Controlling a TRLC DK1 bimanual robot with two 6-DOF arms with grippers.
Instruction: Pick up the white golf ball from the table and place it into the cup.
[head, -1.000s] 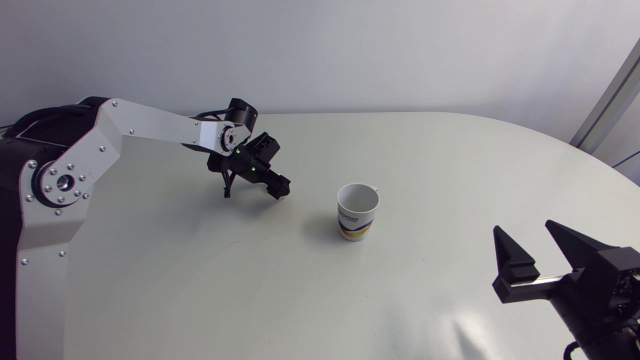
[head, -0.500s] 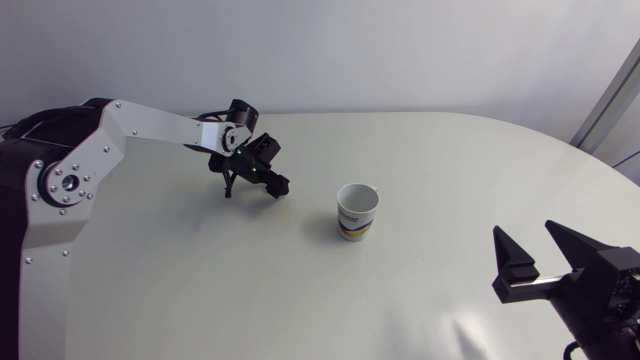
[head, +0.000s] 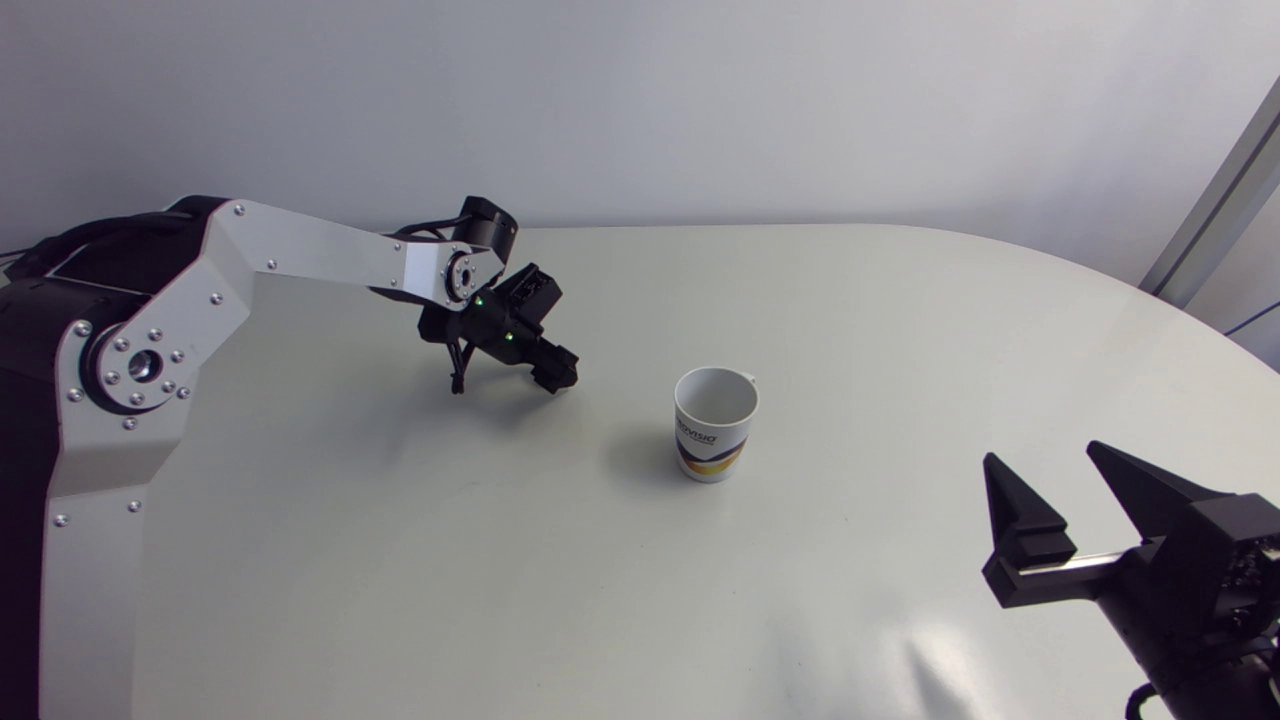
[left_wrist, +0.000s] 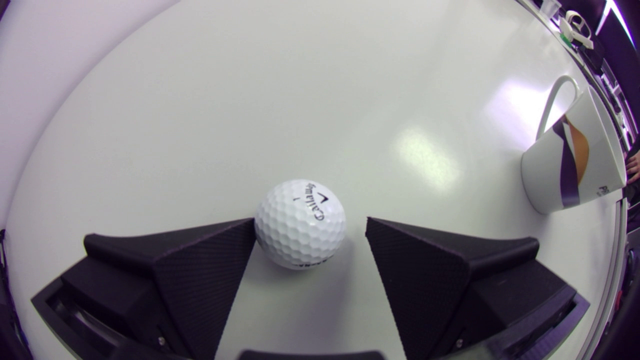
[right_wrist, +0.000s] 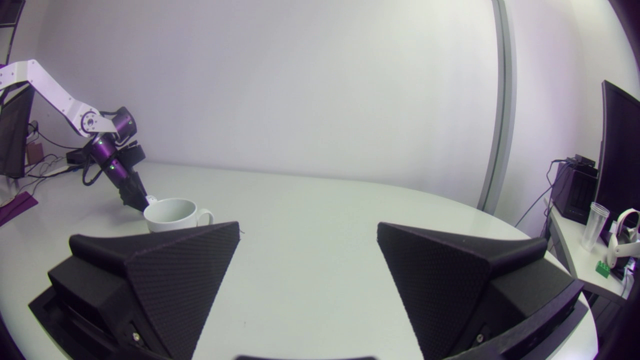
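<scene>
White golf ball (left_wrist: 300, 225) between the spread fingers of the left hand (left_wrist: 310, 224), touching one only; centre the hand, then close evenly lest the ball roll off.

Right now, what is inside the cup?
The cup shows only white inner wall, nothing in it; its bottom is hidden behind the near rim. The golf ball lies outside.

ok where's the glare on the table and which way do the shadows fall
Head view: glare patch on the table near the right fingers; the cup throws a soft shadow toward the left arm. Left wrist view: two glare spots between golf ball and cup; the ball's shadow falls back between the left fingers.
</scene>
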